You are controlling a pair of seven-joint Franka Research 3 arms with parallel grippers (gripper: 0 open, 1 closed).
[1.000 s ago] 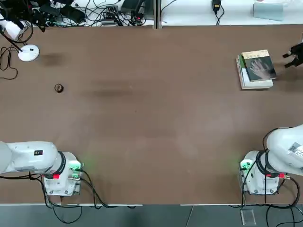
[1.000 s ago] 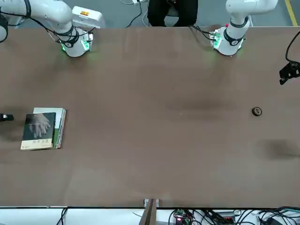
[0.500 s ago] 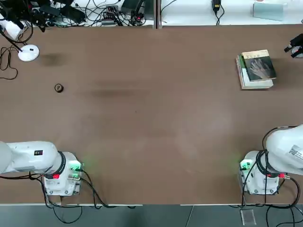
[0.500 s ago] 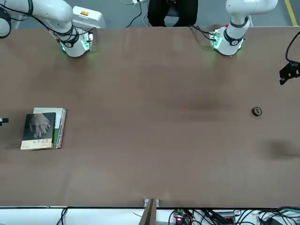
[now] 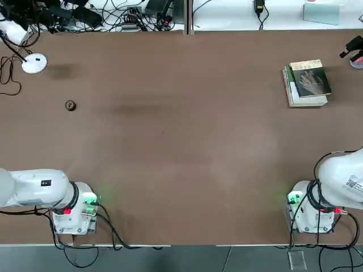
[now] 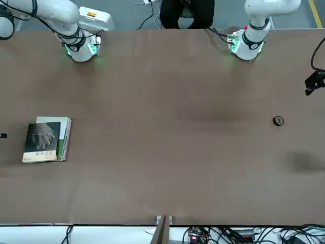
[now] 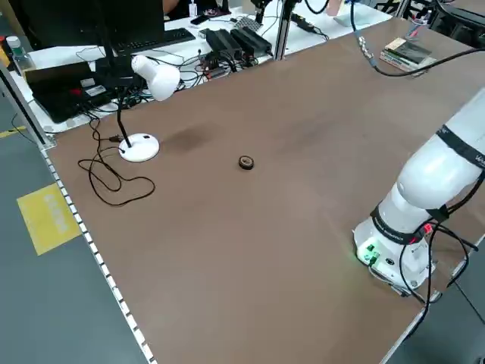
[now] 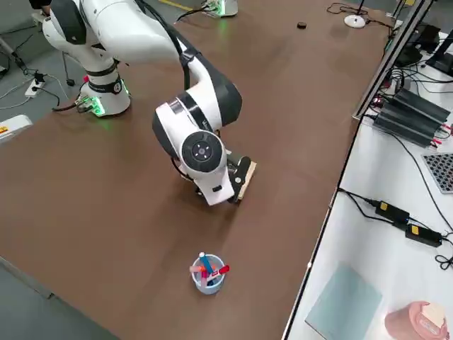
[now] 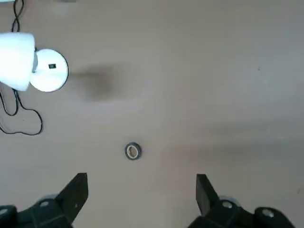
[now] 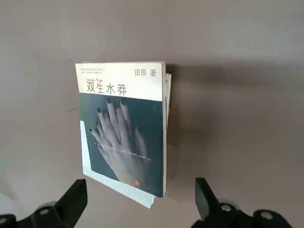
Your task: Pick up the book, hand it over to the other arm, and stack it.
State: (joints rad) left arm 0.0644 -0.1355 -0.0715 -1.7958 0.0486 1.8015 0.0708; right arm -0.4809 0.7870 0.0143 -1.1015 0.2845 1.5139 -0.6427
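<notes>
As I look out from the robot's side, grey floor meets the near edge of the brown table, where both arm bases stand. Farther across, a small dark ring lies on the left; my left gripper hangs above the surface, fingers spread. On the right, the book rests atop a thicker book, and my right gripper hovers over that side, fingers spread, touching neither. Beyond the far edge, a white desk carries tangled cables.
</notes>
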